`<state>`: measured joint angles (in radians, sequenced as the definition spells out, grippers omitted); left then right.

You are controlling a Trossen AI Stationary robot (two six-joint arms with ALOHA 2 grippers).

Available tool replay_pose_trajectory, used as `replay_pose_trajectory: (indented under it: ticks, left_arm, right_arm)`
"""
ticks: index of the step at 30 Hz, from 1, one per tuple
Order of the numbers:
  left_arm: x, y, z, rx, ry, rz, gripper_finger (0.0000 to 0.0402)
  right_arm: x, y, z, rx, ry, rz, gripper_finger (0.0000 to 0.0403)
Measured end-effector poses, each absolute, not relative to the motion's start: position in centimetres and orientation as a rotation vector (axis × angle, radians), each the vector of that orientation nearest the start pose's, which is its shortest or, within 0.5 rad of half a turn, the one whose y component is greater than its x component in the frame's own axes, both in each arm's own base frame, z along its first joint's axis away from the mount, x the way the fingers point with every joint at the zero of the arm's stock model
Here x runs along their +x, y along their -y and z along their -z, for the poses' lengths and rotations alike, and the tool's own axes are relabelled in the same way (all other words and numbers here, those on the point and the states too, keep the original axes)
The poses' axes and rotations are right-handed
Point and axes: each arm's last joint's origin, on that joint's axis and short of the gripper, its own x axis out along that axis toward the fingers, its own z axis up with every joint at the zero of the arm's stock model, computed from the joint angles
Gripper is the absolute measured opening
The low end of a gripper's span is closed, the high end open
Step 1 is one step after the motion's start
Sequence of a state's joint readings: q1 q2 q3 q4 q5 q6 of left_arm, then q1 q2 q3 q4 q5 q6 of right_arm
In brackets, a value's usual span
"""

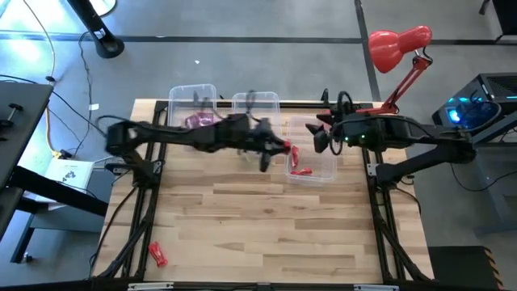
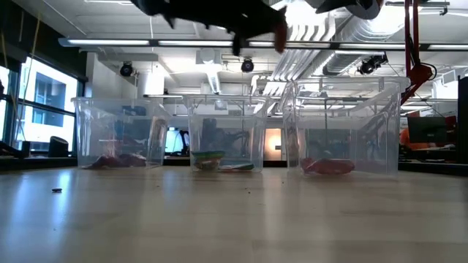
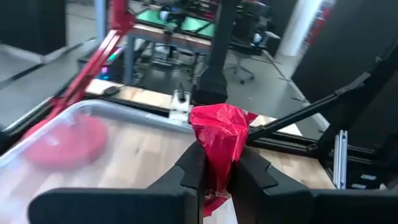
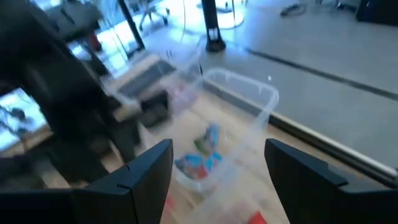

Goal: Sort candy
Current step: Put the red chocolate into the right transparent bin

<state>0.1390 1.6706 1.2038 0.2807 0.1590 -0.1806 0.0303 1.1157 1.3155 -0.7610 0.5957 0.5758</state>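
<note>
My left gripper [image 1: 280, 146] reaches across the table from the left and is shut on a red wrapped candy [image 3: 218, 132], above the left rim of the right clear bin [image 1: 311, 162]. That bin holds red candies [image 2: 328, 166]. The middle bin [image 1: 256, 105] holds blue packets [image 4: 200, 157], and the left bin [image 1: 192, 103] holds purple ones [image 1: 199, 120]. One more red candy [image 1: 157, 255] lies on the table near its near-left corner. My right gripper [image 4: 217, 168] is open and hovers over the far edge of the right bin. My left gripper pinches the red candy by its lower part [image 3: 217, 174] between the two fingers. The crumpled upper part of the wrapper [image 3: 219, 121] sticks out past the fingertips. The fingers come roughly level from the table's left. The candy is lifted clear of table and bins.
The three clear bins stand in a row along the table's far edge. A red desk lamp [image 1: 397, 47] stands beyond the far-right corner. The wooden table top [image 1: 258, 218] stretches from the bins to the near edge.
</note>
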Motion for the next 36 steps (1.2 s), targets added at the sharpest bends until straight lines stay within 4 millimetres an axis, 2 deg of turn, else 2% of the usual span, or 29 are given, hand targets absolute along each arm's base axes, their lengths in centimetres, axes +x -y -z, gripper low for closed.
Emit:
replay_pose_trajectory:
  ticks: [7, 11, 16, 23, 27, 32, 36]
  left_arm:
    - [44.8, -5.9, -27.1, -0.195, -0.185, 0.058, 0.0046]
    - [46.4, -6.4, -26.3, -0.209, -0.273, 0.029, 0.006]
    - [46.6, -6.8, -26.8, -0.205, -0.334, 0.018, 0.0114]
    - [46.6, -7.1, -29.2, -0.281, -0.269, 0.007, 0.0215]
    - [46.7, -7.1, -29.6, -0.318, -0.264, 0.024, 0.0262]
    - [46.7, -6.9, -29.9, -0.359, -0.279, 0.056, 0.0289]
    - [46.5, -6.9, -28.9, -0.392, -0.37, 0.024, 0.0292]
  right_arm:
    - [21.5, 1.1, -40.8, 0.365, -0.259, 0.697, 0.025]
    - [21.6, 1.1, -40.8, 0.366, -0.257, 0.696, 0.025]
    - [21.6, 0.9, -40.8, 0.346, -0.264, 0.69, 0.025]
    - [21.6, 0.9, -40.8, 0.315, -0.27, 0.688, 0.025]
    - [21.6, 0.9, -40.8, 0.311, -0.273, 0.688, 0.025]
    - [21.6, 0.9, -40.8, 0.291, -0.281, 0.685, 0.025]
    - [21.6, 0.9, -40.8, 0.289, -0.282, 0.685, 0.025]
